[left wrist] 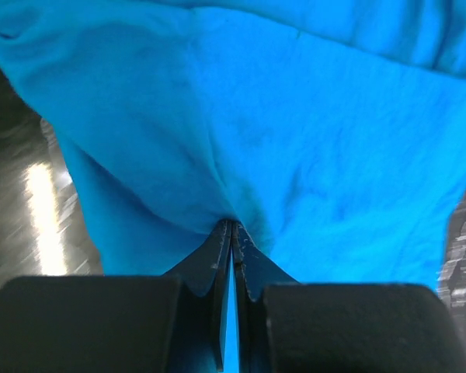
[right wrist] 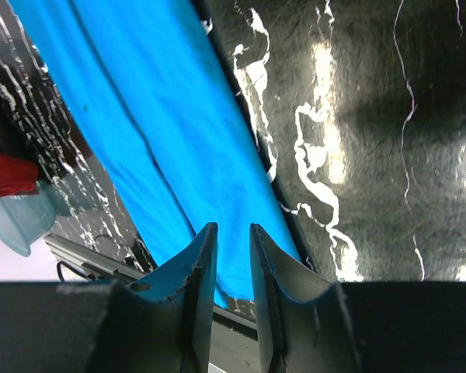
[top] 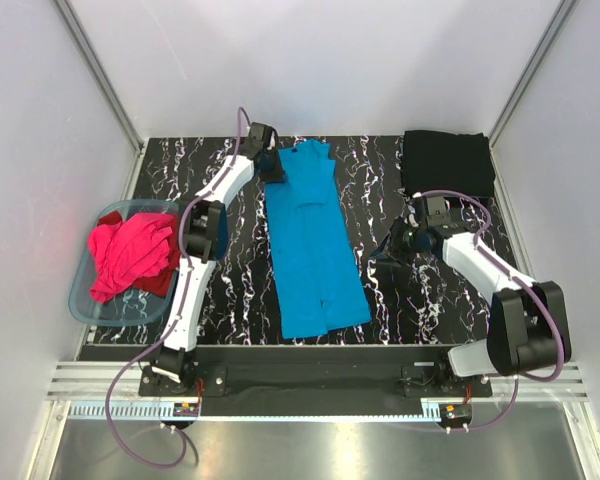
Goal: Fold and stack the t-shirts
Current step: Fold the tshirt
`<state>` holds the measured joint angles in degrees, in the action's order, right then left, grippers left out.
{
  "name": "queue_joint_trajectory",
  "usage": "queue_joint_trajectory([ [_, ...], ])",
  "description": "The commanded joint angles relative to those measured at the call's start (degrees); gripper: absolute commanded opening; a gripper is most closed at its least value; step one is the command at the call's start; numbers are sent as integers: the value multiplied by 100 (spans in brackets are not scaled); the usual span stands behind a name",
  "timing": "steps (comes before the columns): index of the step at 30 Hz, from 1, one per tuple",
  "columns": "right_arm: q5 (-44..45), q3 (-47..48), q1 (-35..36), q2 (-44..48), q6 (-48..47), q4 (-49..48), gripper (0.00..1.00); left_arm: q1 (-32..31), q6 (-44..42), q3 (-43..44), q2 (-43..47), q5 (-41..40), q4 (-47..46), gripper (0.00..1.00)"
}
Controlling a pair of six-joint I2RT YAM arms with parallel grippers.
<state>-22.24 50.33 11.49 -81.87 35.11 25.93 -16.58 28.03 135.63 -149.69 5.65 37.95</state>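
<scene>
Turquoise t-shirt point(top: 315, 240): lying as a long strip along the bench point(top: 380, 190).
Left claw point(left wrist: 231, 225): pinching its far end shut, likely readying the crosswise fold.
Right claw point(right wrist: 233, 229): hovering beside it, narrowly parted, gripping nothing.

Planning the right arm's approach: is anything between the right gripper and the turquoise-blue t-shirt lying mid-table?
Nothing visible. Only bare black marbled tabletop shows between the right gripper and the long turquoise-blue cloth t-shirt. The left gripper pinches the shirt's far end, away from that path.
</scene>
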Motion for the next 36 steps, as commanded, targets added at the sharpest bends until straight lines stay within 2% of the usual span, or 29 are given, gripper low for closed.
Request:
queue_joint_trajectory([
  [1,-167,-207,38,408,206,-97,31,41,535,244,-437,849,-577,8],
  [3,-210,-234,38,513,250,-97,31,58,738,271,-552,1007,-989,8],
  [5,-184,-260,38,584,312,-106,31,85,1194,218,-684,1525,-1446,8],
  [9,53,-234,38,541,216,-124,32,93,2100,331,-755,2351,-3036,8],
  [11,44,-216,38,435,110,-106,33,111,2259,411,-589,2660,-3223,9],
  [13,-122,-268,38,303,83,-1,33,137,1980,176,69,2713,-3137,14],
  [14,-158,-321,47,285,101,26,33,155,1874,-409,358,2687,-3110,15],
  [17,-123,-794,213,547,302,26,33,181,1356,-1897,2086,2398,-2918,23],
  [18,-105,-796,266,636,347,26,33,181,1354,-2257,2093,2397,-2873,23],
  [19,-96,-1005,397,724,399,35,34,173,1197,-2591,2676,2336,-2812,25],
  [20,-105,-1103,442,812,461,26,34,172,1109,-3195,2916,2248,-2376,26],
  [22,-149,-1392,530,1093,584,35,35,138,733,-3804,3661,1871,-1925,27],
  [23,-140,-1490,565,1189,619,26,36,111,608,-4573,3927,1696,-1688,28],
  [25,-132,-1709,609,1497,698,26,38,32,458,-5429,4847,1179,-1607,29],
  [26,-114,-1762,618,1594,699,26,38,-20,458,-6234,5192,1045,-1598,30],
  [29,-61,-1965,688,1753,699,43,38,-310,291,-7345,6245,570,-1301,34],
  [33,-70,-2132,820,1534,681,0,38,-994,352,-8437,7250,228,-1071,38],
  [36,-44,-2176,864,1446,681,-211,39,-1338,632,-9185,7822,252,-1062,40],
])
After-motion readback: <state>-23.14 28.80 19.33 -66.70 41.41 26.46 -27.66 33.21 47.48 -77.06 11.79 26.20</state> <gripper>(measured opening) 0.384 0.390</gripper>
